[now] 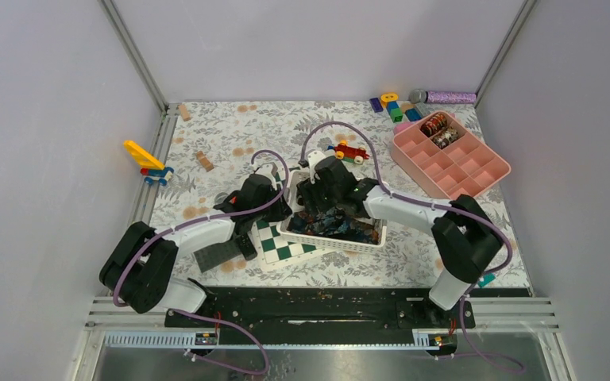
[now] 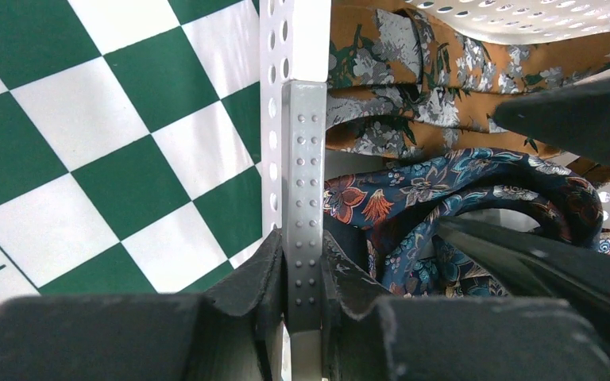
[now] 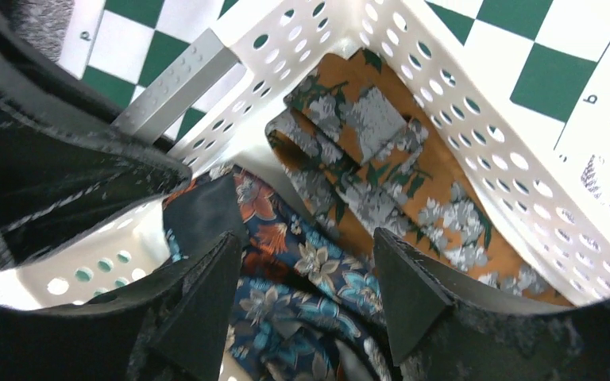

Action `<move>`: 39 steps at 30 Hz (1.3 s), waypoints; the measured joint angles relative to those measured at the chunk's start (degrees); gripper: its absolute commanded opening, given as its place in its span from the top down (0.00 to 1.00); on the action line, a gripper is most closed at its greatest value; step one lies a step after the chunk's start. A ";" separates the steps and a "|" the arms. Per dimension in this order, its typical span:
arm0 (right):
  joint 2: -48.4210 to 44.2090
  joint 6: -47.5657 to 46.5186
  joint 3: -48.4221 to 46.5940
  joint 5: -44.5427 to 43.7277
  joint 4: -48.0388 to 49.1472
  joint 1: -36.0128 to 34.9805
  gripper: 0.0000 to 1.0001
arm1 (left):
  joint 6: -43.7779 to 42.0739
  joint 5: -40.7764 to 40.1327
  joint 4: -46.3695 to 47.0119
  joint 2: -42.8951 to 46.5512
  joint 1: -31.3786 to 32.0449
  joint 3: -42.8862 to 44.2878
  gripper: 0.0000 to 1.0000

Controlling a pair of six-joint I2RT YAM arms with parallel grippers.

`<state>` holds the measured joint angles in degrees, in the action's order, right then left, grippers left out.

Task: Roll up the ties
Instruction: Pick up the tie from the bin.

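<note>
A white perforated basket holds the ties: a dark blue floral tie heaped beside an orange floral tie. My left gripper is shut on the grey studded strip at the basket's left wall. My right gripper reaches down inside the basket, open, with its fingers on either side of the blue tie and apart from it. In the top view both grippers, left and right, meet over the basket's left end. Two small coiled ties lie in the pink tray.
A green-and-white chessboard lies under the basket's left side. The pink compartment tray stands at the back right. Toys are scattered around: a red car, coloured blocks, a yellow toy, a purple roller.
</note>
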<state>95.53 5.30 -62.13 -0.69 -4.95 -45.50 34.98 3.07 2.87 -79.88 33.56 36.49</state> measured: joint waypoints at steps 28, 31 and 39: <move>10.99 -14.71 -6.82 -8.94 3.50 -0.57 0.34 | 0.48 1.07 1.07 -0.87 0.00 0.00 1.00; 10.99 -14.64 -6.62 -8.61 3.54 -0.59 0.33 | 0.48 1.09 1.07 -0.87 0.00 0.02 1.00; 7.48 -12.94 -2.36 -4.90 3.58 -0.68 0.31 | 0.59 1.27 1.07 -1.09 0.00 0.11 1.00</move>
<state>103.00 -7.64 -64.49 -5.58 -1.37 -46.17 35.57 4.34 3.95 -80.97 33.56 36.60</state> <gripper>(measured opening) 0.689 0.157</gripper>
